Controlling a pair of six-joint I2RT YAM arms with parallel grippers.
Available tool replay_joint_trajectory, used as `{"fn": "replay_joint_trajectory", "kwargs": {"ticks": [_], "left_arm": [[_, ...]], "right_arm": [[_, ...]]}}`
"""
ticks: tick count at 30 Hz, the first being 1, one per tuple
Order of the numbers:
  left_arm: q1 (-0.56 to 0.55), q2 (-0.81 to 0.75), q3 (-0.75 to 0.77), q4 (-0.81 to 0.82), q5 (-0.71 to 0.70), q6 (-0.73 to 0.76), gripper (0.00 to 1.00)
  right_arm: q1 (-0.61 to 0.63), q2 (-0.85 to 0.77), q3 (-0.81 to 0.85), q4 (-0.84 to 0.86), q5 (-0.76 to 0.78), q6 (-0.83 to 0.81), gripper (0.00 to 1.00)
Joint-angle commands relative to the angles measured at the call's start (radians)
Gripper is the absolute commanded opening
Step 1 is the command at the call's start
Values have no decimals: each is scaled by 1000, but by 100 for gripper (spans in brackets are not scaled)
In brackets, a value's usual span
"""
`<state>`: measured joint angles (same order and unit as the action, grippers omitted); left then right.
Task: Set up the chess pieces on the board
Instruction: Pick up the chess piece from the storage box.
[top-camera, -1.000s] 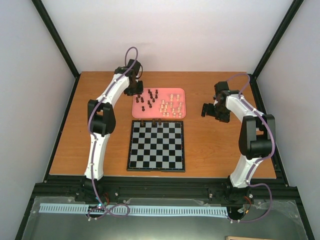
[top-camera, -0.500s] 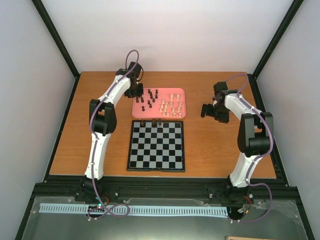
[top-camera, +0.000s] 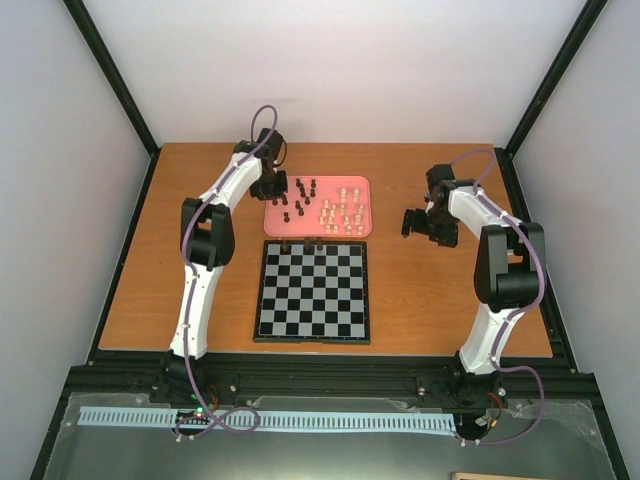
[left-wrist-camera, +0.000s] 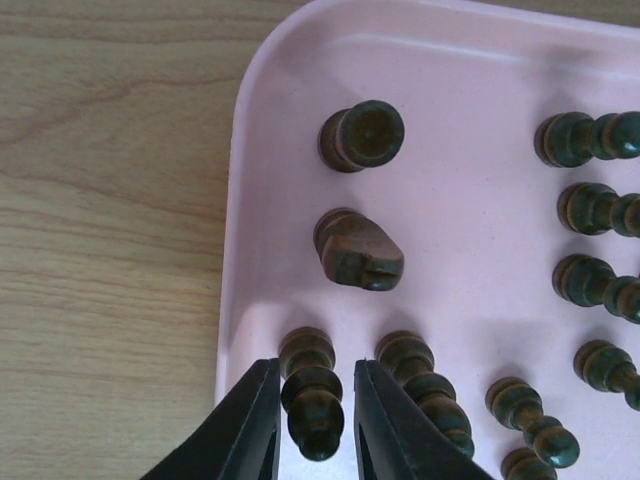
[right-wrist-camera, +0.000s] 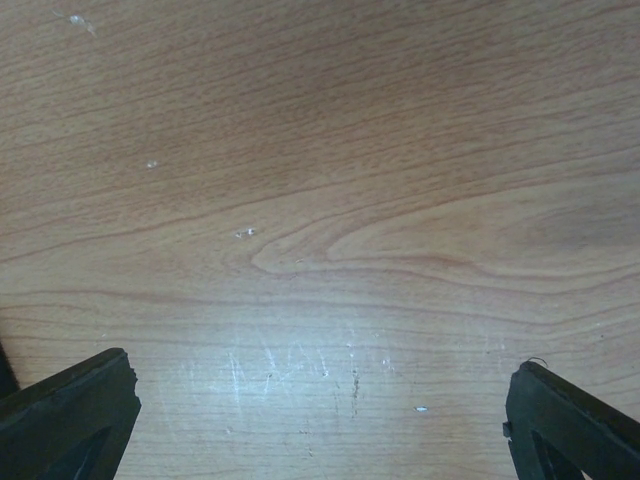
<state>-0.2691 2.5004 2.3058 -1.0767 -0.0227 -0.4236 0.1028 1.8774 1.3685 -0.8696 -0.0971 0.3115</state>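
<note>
place: lab robot cell | evidence: plain white panels (top-camera: 330, 70) upper frame; black frame struts (top-camera: 108, 70) at corners; wooden table (top-camera: 430, 300) centre; mounting rail (top-camera: 330, 385) bottom

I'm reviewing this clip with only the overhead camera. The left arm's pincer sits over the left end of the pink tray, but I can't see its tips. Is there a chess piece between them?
Observer: Yes. The left wrist camera shows the left pincer straddling one standing dark piece in the corner of the tray.
Operator: Is it gripped?
Observer: I cannot tell. The fingers sit close on either side of it, but contact is unclear.
Operator: And the right pincer?
Observer: On its own wrist camera, the right pincer is wide open over bare table, with nothing between its tips.
</note>
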Motion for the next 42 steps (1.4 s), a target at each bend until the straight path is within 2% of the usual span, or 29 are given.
{"fn": "replay_joint_trajectory", "kwargs": {"ticks": [1, 4, 10, 17, 24, 28, 31, 36, 42], "left_arm": [[8, 25, 29, 1, -2, -21, 23], [8, 33, 30, -4, -4, -20, 18], [8, 17, 27, -16, -26, -15, 1], [10, -96, 20, -78, -62, 2, 1], [9, -310, -139, -69, -52, 2, 1], [2, -380, -161, -90, -13, 3, 1], [-29, -412, -181, -114, 23, 16, 1], [-117, -463, -282, -117, 82, 63, 1], [-169, -546, -399, -87, 173, 65, 1]], "right_arm": [[8, 18, 28, -13, 10, -11, 100], [8, 20, 30, -13, 10, -10, 100], [8, 20, 29, -11, 10, -10, 100], [8, 14, 44, -12, 12, -18, 100], [8, 3, 45, -8, 7, -23, 100], [9, -5, 31, 2, 2, -22, 100], [9, -10, 30, 3, 0, -22, 100], [9, -20, 40, 1, 5, -22, 100], [14, -31, 35, 3, 8, -22, 100]]}}
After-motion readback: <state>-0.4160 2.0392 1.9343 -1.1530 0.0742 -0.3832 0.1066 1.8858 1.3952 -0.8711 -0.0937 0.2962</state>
